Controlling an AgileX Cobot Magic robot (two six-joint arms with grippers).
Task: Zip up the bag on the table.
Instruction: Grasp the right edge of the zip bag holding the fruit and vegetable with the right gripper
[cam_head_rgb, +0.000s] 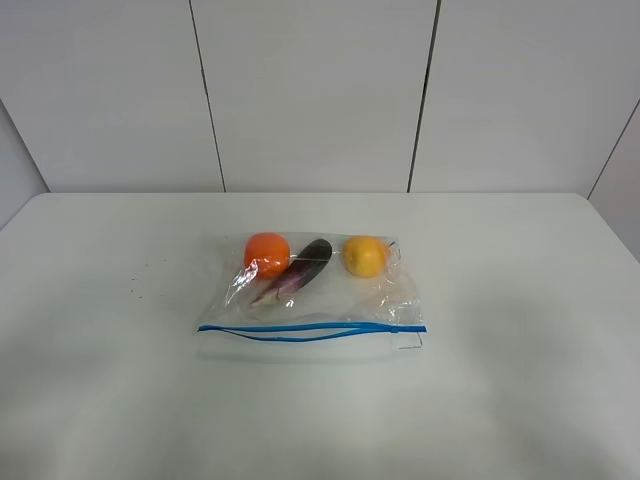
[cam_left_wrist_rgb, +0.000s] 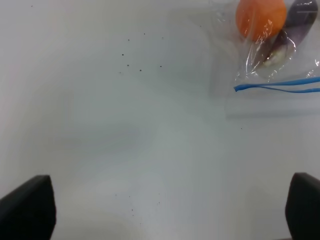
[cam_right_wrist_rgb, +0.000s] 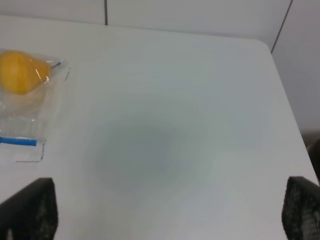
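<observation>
The clear plastic bag (cam_head_rgb: 318, 300) lies flat in the middle of the white table (cam_head_rgb: 100, 380). Its blue zipper strip (cam_head_rgb: 310, 330) runs along the near edge, and its two lines stand apart in the middle. Inside are an orange fruit (cam_head_rgb: 266, 253), a purple eggplant (cam_head_rgb: 298, 272) and a yellow fruit (cam_head_rgb: 366, 256). Neither arm shows in the high view. My left gripper (cam_left_wrist_rgb: 170, 210) is open and empty, off the bag's left end (cam_left_wrist_rgb: 272, 60). My right gripper (cam_right_wrist_rgb: 170, 210) is open and empty, off the bag's right end (cam_right_wrist_rgb: 30, 100).
White wall panels (cam_head_rgb: 310, 90) stand behind the table. The table's far right rounded corner (cam_right_wrist_rgb: 262, 45) shows in the right wrist view. A few small dark specks (cam_left_wrist_rgb: 135, 62) mark the tabletop left of the bag.
</observation>
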